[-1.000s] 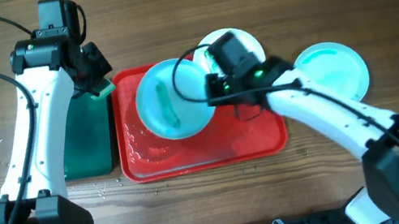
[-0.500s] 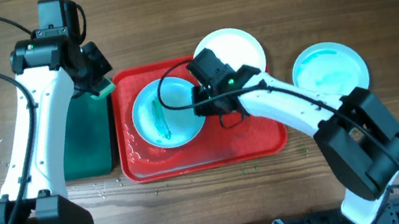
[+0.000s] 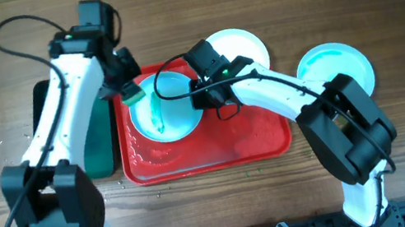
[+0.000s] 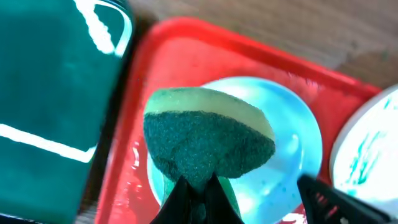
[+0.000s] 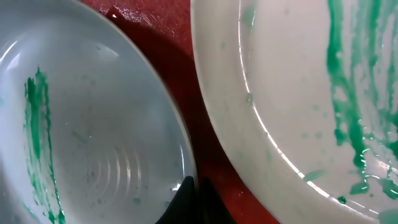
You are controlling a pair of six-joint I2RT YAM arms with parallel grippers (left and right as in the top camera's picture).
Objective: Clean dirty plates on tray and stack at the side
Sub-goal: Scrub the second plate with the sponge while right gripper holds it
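Your left jaws clamp the sponge (image 4: 208, 140) over the left rim of the plate (image 3: 178, 118) — green smear (image 3: 157, 115) just right of it. Right jaws pinch the right rim — likely sweep rightward.

Left gripper (image 3: 129, 92) and right gripper (image 3: 197, 91) reach inward, fingers of both clamped tight.

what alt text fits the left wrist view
The left gripper pinches a green scouring sponge over a pale blue plate in the red tray. A dark green tray sits at left, and a second plate with teal streaks at the right edge.
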